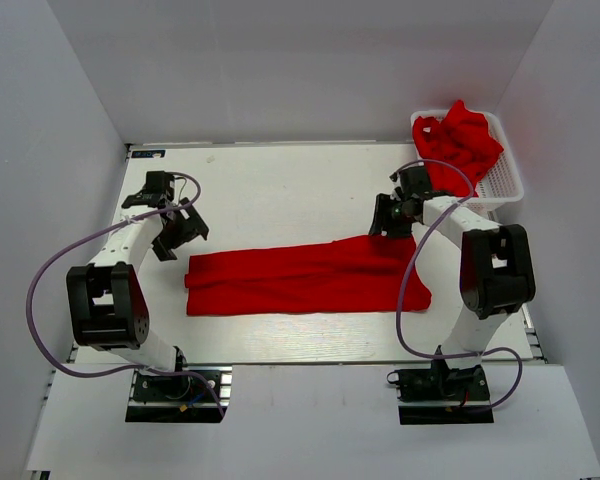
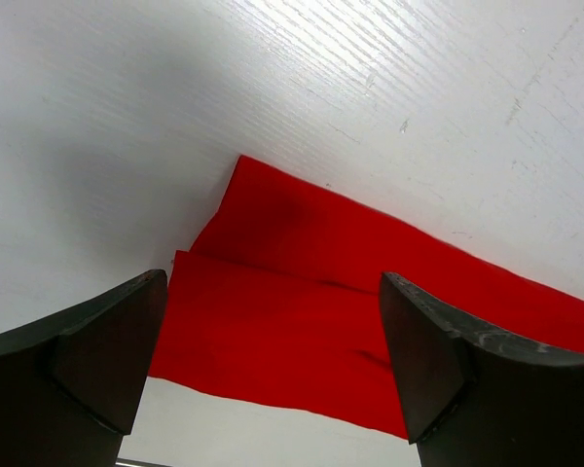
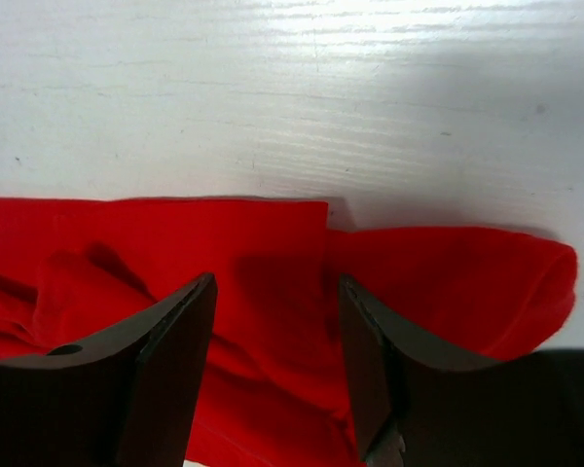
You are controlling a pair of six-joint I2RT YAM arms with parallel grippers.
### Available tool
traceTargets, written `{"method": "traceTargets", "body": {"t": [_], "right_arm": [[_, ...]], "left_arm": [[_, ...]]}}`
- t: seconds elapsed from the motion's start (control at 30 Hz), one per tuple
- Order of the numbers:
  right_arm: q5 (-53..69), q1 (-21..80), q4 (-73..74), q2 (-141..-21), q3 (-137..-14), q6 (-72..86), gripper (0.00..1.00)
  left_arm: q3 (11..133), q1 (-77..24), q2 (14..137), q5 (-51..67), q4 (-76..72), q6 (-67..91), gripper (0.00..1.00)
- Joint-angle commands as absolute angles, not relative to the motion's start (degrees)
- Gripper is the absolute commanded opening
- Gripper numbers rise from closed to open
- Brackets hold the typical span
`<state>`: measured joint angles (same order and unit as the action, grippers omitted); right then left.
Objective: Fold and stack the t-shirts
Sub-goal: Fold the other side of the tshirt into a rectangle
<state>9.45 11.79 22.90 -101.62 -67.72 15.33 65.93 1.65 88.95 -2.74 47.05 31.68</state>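
A bright red t-shirt lies on the white table as a long folded strip running left to right. My left gripper hovers just off the shirt's left end, wide open, with the shirt's corner showing below between its fingers. My right gripper sits over the shirt's right end. In the right wrist view its jaws stand apart over rumpled red cloth, with nothing pinched. A second red t-shirt is heaped in the basket.
The white mesh basket stands at the table's back right corner, close behind the right arm. Grey walls enclose the table on three sides. Purple cables loop off both arms. Bare white tabletop lies behind the shirt.
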Motion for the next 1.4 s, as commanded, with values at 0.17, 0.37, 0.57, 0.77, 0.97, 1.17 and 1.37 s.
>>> {"method": "traceTargets", "body": {"t": [0.17,0.37,0.57,0.77,0.97,1.17,1.37], "right_arm": [[16.8,12.0,23.3,-102.1,-67.6,14.5,0.48],[20.6,11.9,22.9,-102.9,-68.8,13.9,0.25],[18.5,12.0,23.9,-102.5,-68.5,13.8,0.01],[18.5,12.0,23.6,-100.8,-68.7,12.2,0.00],[18.9,12.0,22.5,-91.7,-66.1,10.8,0.00],[18.2,11.9,26.9,-82.6,-60.3,9.8,0.00],[16.9,11.8,30.5,-76.1,-53.6,10.4,0.00]], "left_arm": [[64.3,1.3,88.5,-2.2,45.3,31.1,1.00],[63.8,1.3,89.0,-2.7,45.3,31.1,1.00],[62.8,1.3,88.0,-3.3,45.3,31.1,1.00],[62.2,1.3,87.5,-3.3,45.3,31.1,1.00],[62.2,1.3,85.6,-2.8,44.7,30.6,1.00],[60.4,1.3,85.0,-2.2,44.2,30.6,1.00],[59.9,1.3,85.0,-2.2,43.7,30.6,1.00]]}}
